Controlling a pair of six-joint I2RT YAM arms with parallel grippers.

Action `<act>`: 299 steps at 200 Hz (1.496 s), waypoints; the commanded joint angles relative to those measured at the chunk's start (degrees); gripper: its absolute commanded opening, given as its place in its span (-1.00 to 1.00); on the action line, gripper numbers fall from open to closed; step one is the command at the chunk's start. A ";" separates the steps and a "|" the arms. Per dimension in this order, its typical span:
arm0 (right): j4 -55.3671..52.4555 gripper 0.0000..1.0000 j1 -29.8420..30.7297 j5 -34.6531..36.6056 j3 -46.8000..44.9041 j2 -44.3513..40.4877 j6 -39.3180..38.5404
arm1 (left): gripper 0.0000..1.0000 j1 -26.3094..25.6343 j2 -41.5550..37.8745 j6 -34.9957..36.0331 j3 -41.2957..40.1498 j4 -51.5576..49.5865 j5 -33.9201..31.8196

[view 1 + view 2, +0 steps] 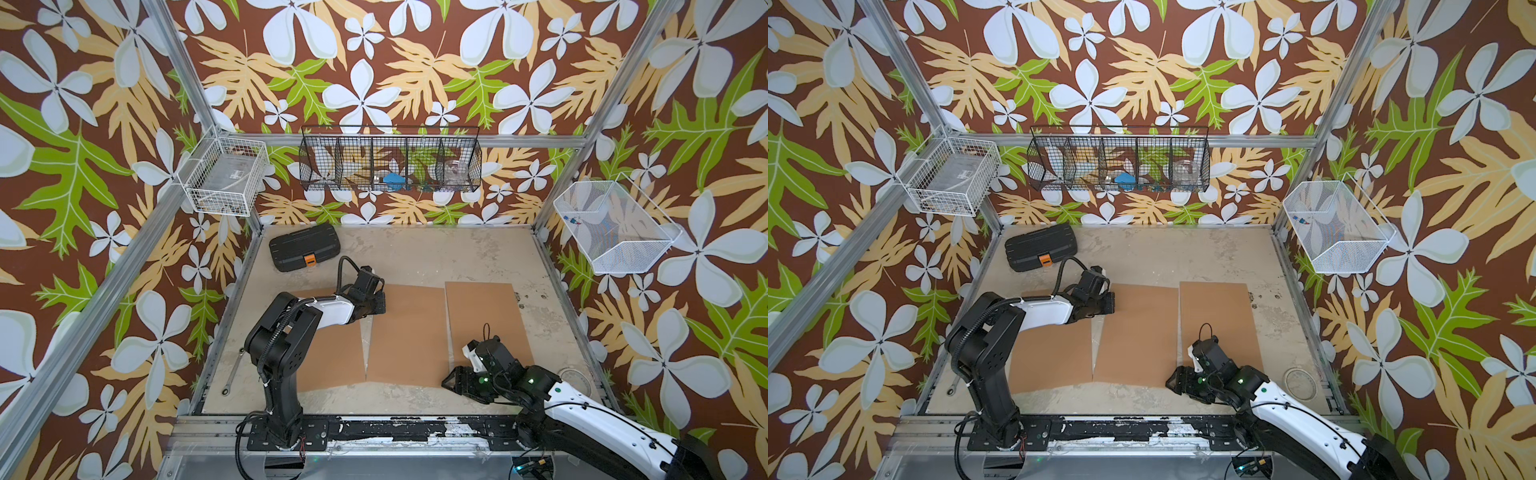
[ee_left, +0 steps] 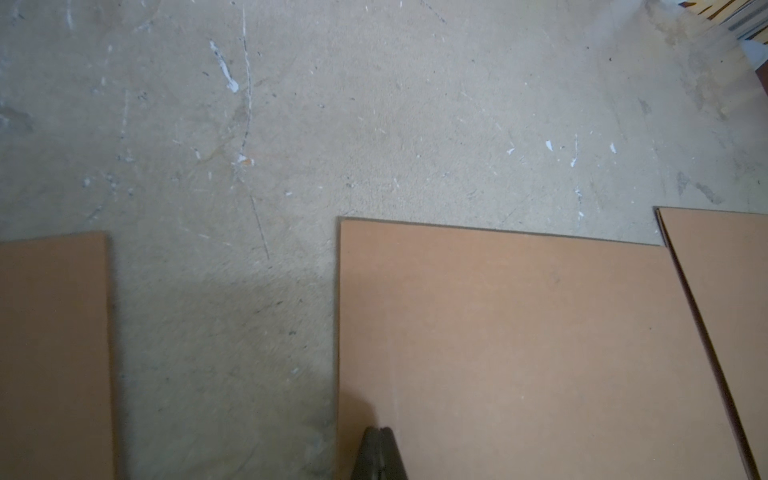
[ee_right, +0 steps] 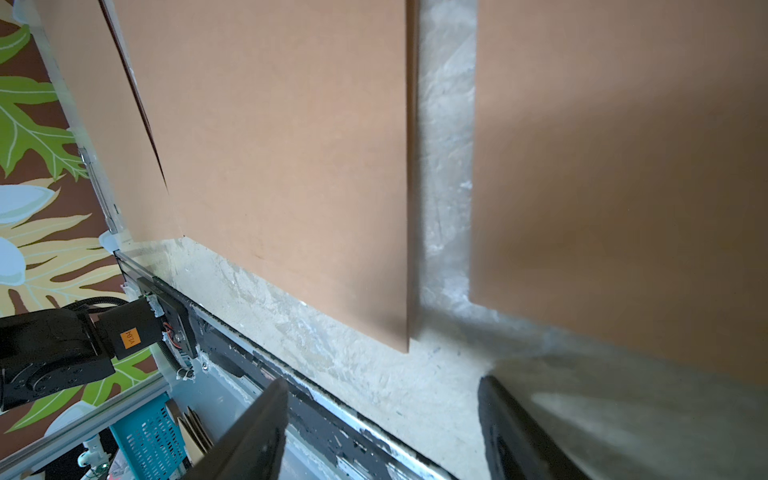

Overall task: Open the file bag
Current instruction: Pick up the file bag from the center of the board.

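In both top views I take the middle flat brown kraft-paper file bag (image 1: pixel 409 332) (image 1: pixel 1138 332) as my target. It lies at the centre of the scuffed grey table (image 1: pixel 415 257), with a similar brown sheet (image 1: pixel 332 357) at its nine o'clock and a second brown sheet (image 1: pixel 486 324) at its three. The left gripper (image 1: pixel 374 307) sits on its eleven-o'clock corner, and the right gripper (image 1: pixel 455 380) waits low at its five o'clock, off the paper. I judge the bag light, thin, floppy and slick, so I would take an edge or flap, never the face. The left wrist view adds jaws pressed together at the bag's edge; whether they nip paper I cannot tell. The right wrist view shows jaws spread and empty.
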 commanded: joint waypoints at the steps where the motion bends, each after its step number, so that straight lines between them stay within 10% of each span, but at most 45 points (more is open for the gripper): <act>1: 2.99 0.45 0.11 1.42 -0.66 0.02 1.79 | -1.00 -0.04 0.80 -0.43 -1.25 -2.75 -0.47; 299: 27.86 0.18 -2.32 -0.99 -0.02 8.60 3.95 | -1.00 -0.08 0.71 -5.99 -9.49 0.35 -0.53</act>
